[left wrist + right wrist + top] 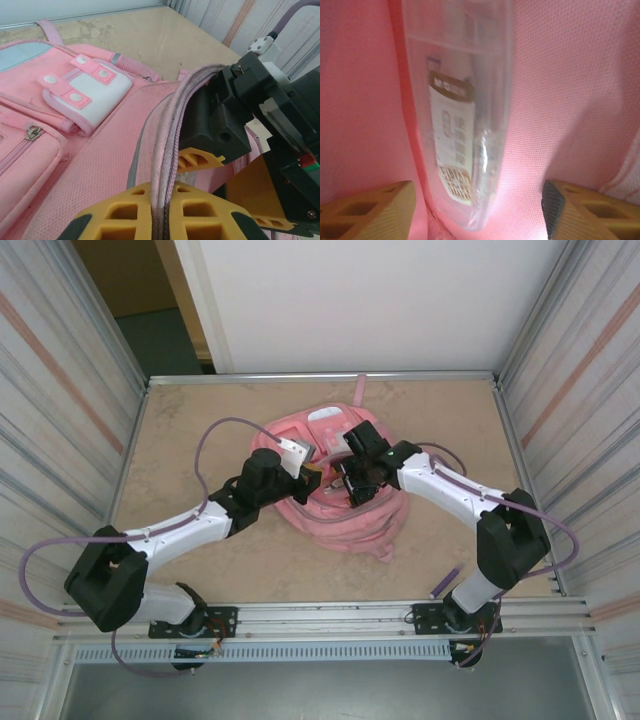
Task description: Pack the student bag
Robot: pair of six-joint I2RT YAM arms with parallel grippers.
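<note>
Two arms: both reaching inward from the near edge of the bench (190,430), meeting over the student bag (340,530).
Student bag: pink, lying flat at the middle of the bench with its front pockets facing up and one strap trailing toward the far rail.
Left hand (316,476): clenched on the zipped rim (167,130) of the bag's opening, yellow fingertips pinching the fabric edge from both sides and holding it up in an arch.
Right hand (352,486): just beside the left hand, set inside the opening under the raised rim; fingers spread wide, released, gripping nothing.
Clear packet (460,115): inside the bag, lying against pink lining between the spread fingertips of the right hand, nearer one fingertip than the other; contact with that fingertip impossible to tell.
Packet label (452,145): white and brown print, blurred, not readable.
White flap (92,92): on the bag's front, with pink tabs and round snaps, lying shut.
Zip pull (33,132): on a front pocket beside the flap, zip closed.
Purple stick (446,582): on the bench near the right arm's base, well apart from the bag; too small to identify.
</note>
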